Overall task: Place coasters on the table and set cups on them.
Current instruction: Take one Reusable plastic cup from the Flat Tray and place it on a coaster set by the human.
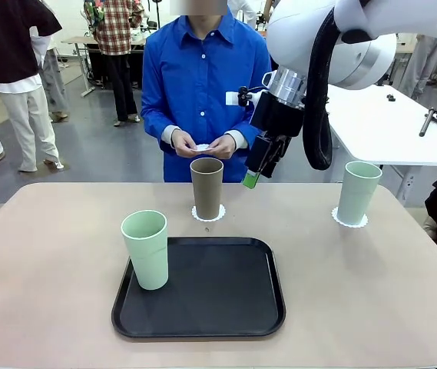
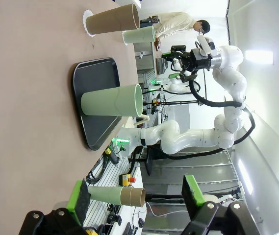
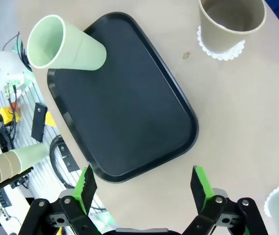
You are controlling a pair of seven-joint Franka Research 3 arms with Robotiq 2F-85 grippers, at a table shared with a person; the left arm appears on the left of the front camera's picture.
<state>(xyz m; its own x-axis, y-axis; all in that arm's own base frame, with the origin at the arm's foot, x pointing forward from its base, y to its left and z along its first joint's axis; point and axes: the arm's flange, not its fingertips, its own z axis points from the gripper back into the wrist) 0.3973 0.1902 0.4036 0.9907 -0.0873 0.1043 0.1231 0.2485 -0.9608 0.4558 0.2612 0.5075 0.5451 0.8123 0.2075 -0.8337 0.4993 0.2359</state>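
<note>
The right gripper (image 1: 252,178) hangs above the table (image 1: 49,254), jaws wide and empty; the left gripper (image 2: 135,193) is equally spread. The olive-brown cup (image 1: 206,187) stands on the middle coaster (image 1: 208,216), the far mint cup (image 1: 356,192) on the right coaster (image 1: 349,222) (the near mint cup (image 1: 146,250) stands on the black tray (image 1: 226,307)).
</note>
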